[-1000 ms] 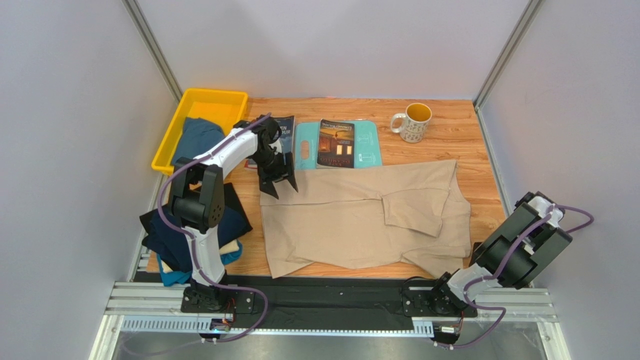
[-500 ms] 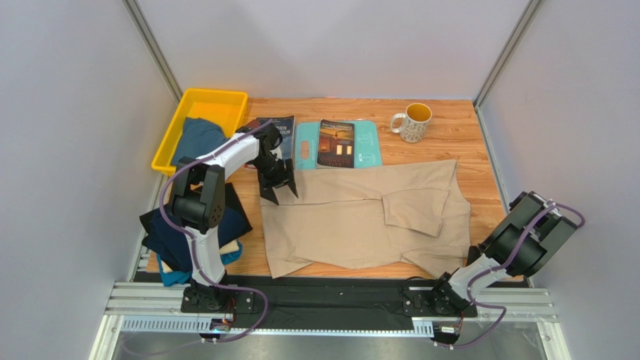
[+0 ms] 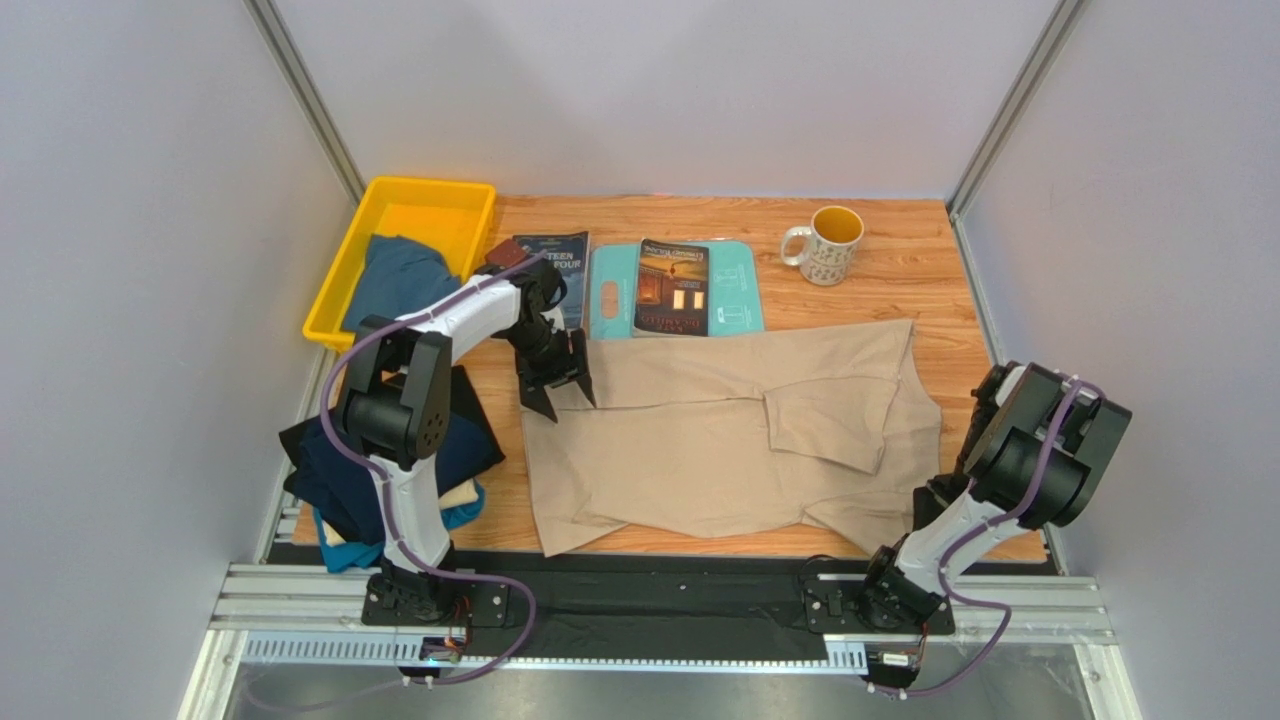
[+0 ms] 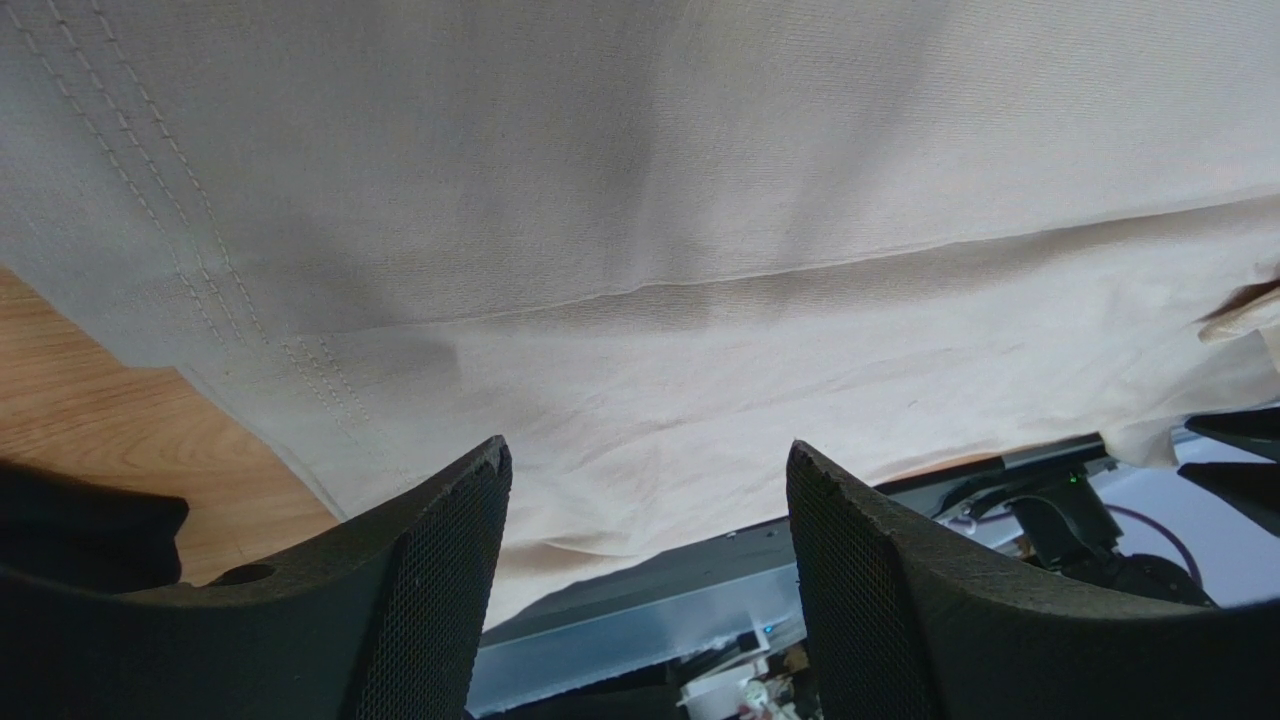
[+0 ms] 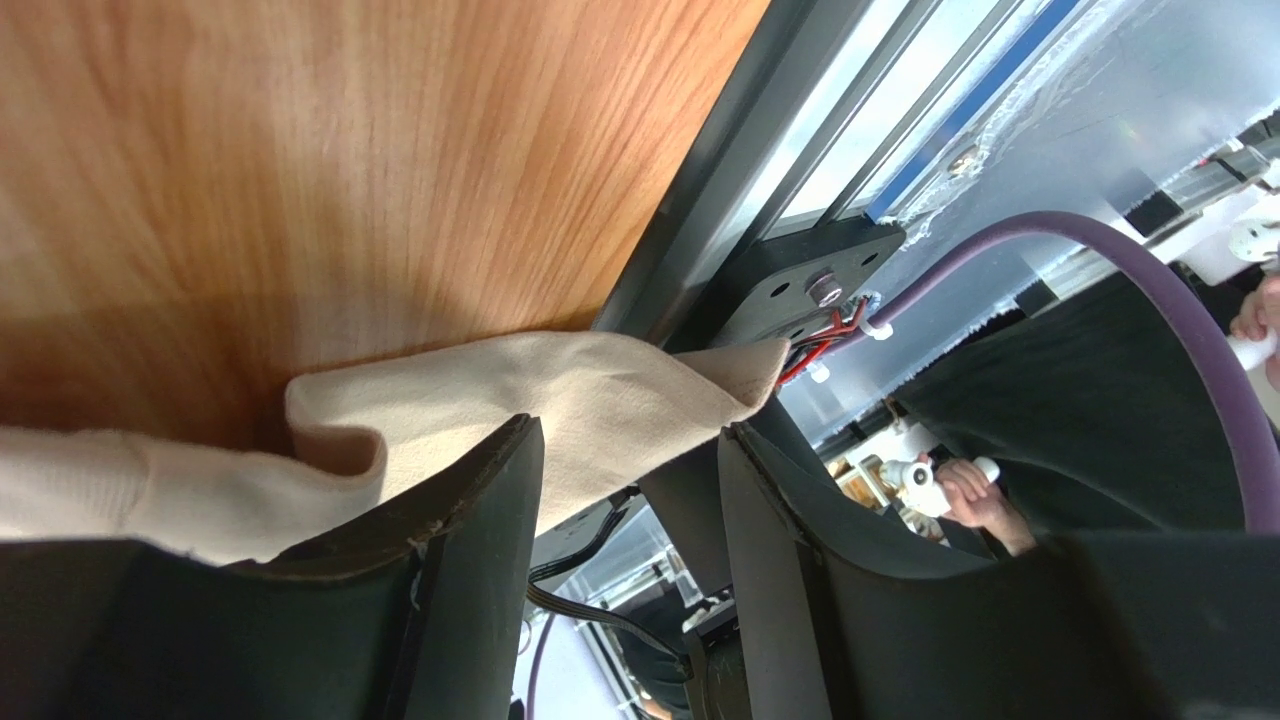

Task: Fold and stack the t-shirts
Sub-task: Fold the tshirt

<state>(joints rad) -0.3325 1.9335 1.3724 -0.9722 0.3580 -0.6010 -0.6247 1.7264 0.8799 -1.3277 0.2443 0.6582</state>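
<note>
spread shirt (image 3: 736,435) lies central; bin (image 3: 451,222) far left, mug (image 3: 824,243) far right, shirt pile (image 3: 334,480) near left.

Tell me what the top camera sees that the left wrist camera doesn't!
Only the top camera shows the yellow bin, the mug and the books. Only the left wrist camera shows the stitching along the shirt's hem up close. Both show the beige shirt, the wooden table and the open left gripper.
</note>
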